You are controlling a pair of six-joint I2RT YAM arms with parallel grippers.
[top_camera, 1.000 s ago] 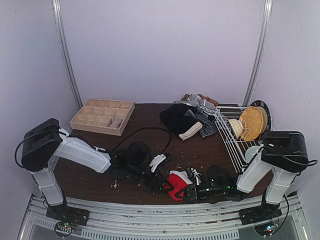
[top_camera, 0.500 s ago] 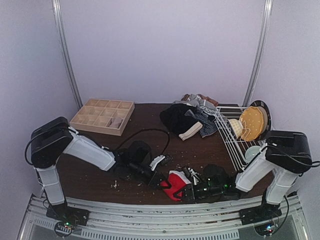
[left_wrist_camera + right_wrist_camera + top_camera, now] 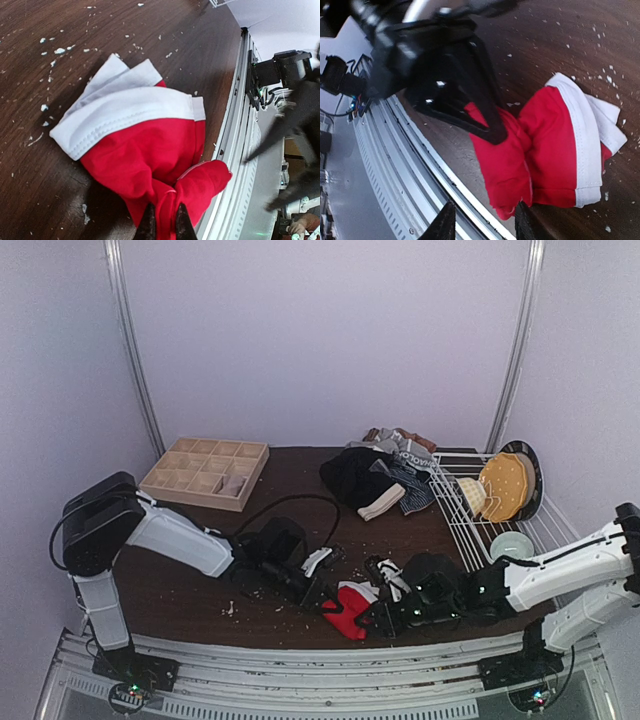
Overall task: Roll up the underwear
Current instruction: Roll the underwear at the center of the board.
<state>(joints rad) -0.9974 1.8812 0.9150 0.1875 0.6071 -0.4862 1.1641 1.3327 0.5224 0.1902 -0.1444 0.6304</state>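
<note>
At the near edge of the surface [image 3: 200, 585], about midway across, lie the red briefs [image 3: 145, 150] — bunched up, with the pale waistband [image 3: 115, 117] folded across one end. The left tool [image 3: 164, 226] is pinched tight on a red fold at the other end. Its tips almost meet, with the fabric gathered between them. The right tool [image 3: 485, 221] comes in low from the opposite side with its tips parted. The red corner nearest the edge sits between them, and they are not closed on it.

Pale crumbs [image 3: 59, 50] are scattered over the dark wood around the briefs. A black cable [image 3: 290, 502] loops across the wood behind the left arm.

Further back on the right, a pale bowl [image 3: 512, 544] stands at the near end of a white wire rack [image 3: 452, 512], which holds a round plate [image 3: 508, 485] upright. Behind the middle is a pile [image 3: 360, 475] of more underwear — black, grey-striped, and a pale piece at its near side. At the far left sits the wooden tray [image 3: 160, 483].
</note>
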